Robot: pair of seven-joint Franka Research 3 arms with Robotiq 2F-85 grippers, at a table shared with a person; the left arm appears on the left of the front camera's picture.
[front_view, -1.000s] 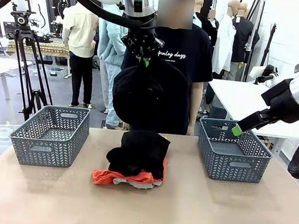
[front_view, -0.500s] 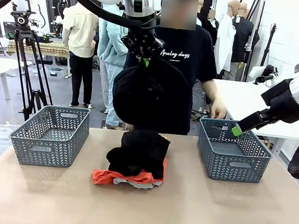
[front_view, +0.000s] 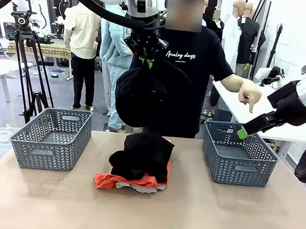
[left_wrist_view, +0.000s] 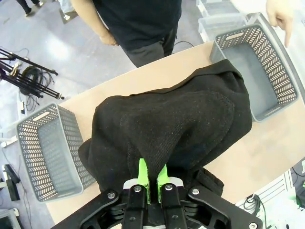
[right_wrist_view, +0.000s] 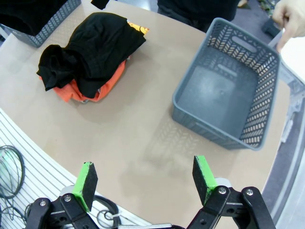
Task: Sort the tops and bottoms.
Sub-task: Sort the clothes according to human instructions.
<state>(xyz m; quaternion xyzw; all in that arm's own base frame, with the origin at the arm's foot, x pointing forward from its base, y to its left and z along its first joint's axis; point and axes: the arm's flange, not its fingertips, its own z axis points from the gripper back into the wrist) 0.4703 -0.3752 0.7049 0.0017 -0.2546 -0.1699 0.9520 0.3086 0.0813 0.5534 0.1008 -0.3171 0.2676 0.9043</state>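
Item 1, left gripper (front_view: 148, 62): clenched on a pinch of the held black garment (front_view: 144, 94). The garment hangs bunched high over the middle of the table (front_view: 186, 216), clear of everything below. I take it for the bottoms, though the bundle hides its cut.

Item 2, right gripper (right_wrist_view: 144, 164): jaws wide apart, nothing between them, hovering by the right basket (front_view: 239, 167), which holds nothing.

Item 3, pile at table centre: a second black piece (front_view: 140, 156) on top, the orange T-shirt (front_view: 105, 179) beneath, and a sliver of grey shirt (front_view: 134, 187) at the near edge.

Item 4, left basket (front_view: 47, 152): at the table's left.

Item 5, person's hand (front_view: 249, 95): far right, finger pointing down toward the right basket.

Handling note: I judge the step is carrying the garment to the indicated basket. I would first draw my right arm aside. Then I would travel high until the hanging bulk clears the rim, centre it, lower until the cloth folds inside, and only then let go.
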